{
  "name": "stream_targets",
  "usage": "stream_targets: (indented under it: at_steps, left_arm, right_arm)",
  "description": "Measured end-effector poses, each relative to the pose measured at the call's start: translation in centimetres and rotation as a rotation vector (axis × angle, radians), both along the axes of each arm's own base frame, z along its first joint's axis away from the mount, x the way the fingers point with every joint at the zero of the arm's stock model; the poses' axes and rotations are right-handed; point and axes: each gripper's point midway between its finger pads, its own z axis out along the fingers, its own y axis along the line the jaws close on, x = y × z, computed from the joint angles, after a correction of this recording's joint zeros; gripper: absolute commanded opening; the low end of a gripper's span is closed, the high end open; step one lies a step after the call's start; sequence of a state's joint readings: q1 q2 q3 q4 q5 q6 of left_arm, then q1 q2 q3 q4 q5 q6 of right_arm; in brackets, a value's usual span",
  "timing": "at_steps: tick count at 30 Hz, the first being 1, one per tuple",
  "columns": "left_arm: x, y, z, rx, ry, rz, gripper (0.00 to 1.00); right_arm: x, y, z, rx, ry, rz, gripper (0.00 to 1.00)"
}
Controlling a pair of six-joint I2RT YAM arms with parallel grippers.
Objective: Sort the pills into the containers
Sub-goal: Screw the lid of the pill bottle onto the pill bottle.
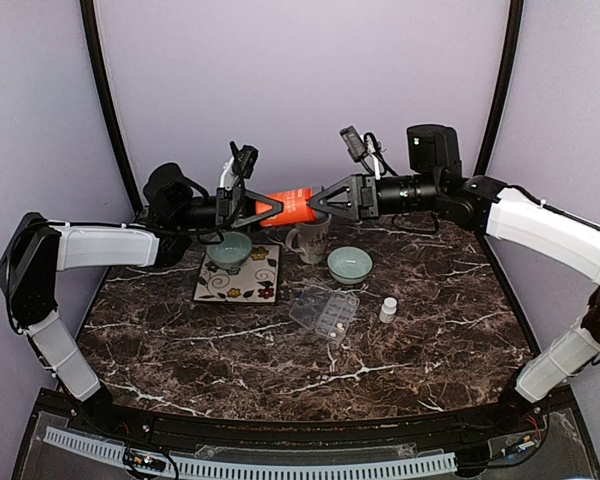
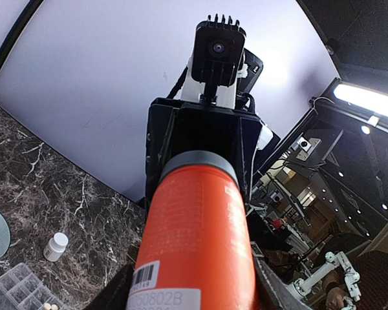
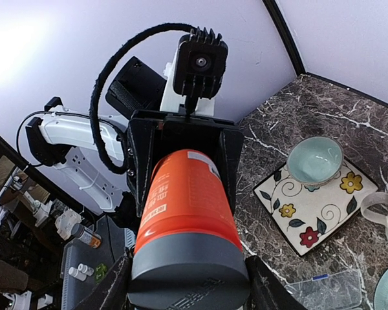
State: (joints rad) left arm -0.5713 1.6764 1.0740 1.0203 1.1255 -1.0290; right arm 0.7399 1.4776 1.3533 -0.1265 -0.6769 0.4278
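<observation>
An orange bottle (image 1: pixel 290 207) with a grey cap hangs level in the air above the back of the table, between both arms. My left gripper (image 1: pixel 257 208) (image 2: pixel 194 290) is shut on its orange body (image 2: pixel 197 226). From the opposite side, my right gripper (image 1: pixel 322 200) (image 3: pixel 187 284) is shut on the grey cap (image 3: pixel 189 271). The clear pill box (image 1: pixel 325 312) (image 2: pixel 13 290) lies open on the table below. A few pale pills (image 1: pixel 333 324) sit in its compartments.
A pale green bowl (image 1: pixel 229 248) stands on a floral square plate (image 1: pixel 238 280), and a second bowl (image 1: pixel 349 264) is to its right. A ceramic mug (image 1: pixel 310 238) stands between them, under the bottle. A small white bottle (image 1: pixel 388 310) stands right of the pill box.
</observation>
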Motion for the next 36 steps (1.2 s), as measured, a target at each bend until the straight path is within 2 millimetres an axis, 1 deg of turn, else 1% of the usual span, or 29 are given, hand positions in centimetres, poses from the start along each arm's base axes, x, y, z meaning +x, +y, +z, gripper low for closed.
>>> stream_targets:
  at_steps: [6,8,12,20,23,27,32,36]
  left_arm:
    - [0.1,0.1,-0.4,0.017,-0.015,-0.001,0.00]
    - [0.3,0.1,-0.6,0.032,-0.032,0.004,0.00]
    - [0.7,0.3,-0.5,0.065,-0.080,0.032,0.00]
    - [0.9,1.0,0.2,0.120,-0.220,0.142,0.00]
    - [1.0,1.0,0.6,0.139,-0.285,0.195,0.00]
    - [1.0,0.7,0.6,0.185,-0.379,0.280,0.00]
    - [1.0,-0.1,-0.4,0.280,-0.480,0.358,0.00]
    - [1.4,-0.5,-2.3,0.397,-0.559,0.430,0.00]
  right_arm:
    - [0.2,0.4,-0.4,-0.007,0.041,0.007,0.00]
    - [0.5,0.5,-0.7,-0.013,0.087,0.010,0.00]
    - [1.0,0.6,-0.7,0.002,0.183,0.023,0.00]
    - [1.6,1.2,-0.2,0.031,0.330,0.045,0.00]
    - [1.9,1.2,0.2,0.047,0.364,0.039,0.00]
    - [2.4,1.0,0.3,0.061,0.413,0.026,0.00]
    - [3.5,0.8,-0.1,0.067,0.465,-0.006,0.00]
    - [4.3,1.0,-1.4,0.053,0.515,-0.041,0.00]
